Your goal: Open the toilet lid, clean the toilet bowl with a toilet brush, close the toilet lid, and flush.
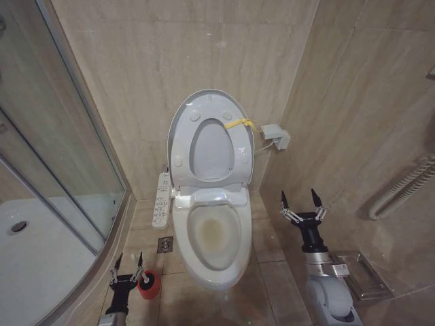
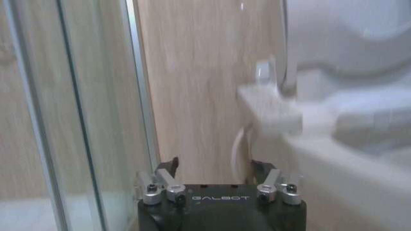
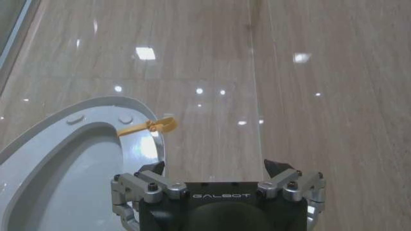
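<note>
Left gripper [image 1: 128, 261] beside red holder [image 1: 149, 284]

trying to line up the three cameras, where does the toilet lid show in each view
Head view: the toilet lid stands raised against the back wall, above the toilet bowl.
Left wrist view: a blurred white curved shape at the upper right may be part of the toilet; I cannot tell whether it is the lid.
Right wrist view: the lid's underside is at the lower left.
Shared landmark: the yellow strap at the lid's rim, in the head and right wrist views.

left pincer [image 2: 214, 166]: "GALBOT" | right pincer [image 3: 219, 168]: "GALBOT"
</note>
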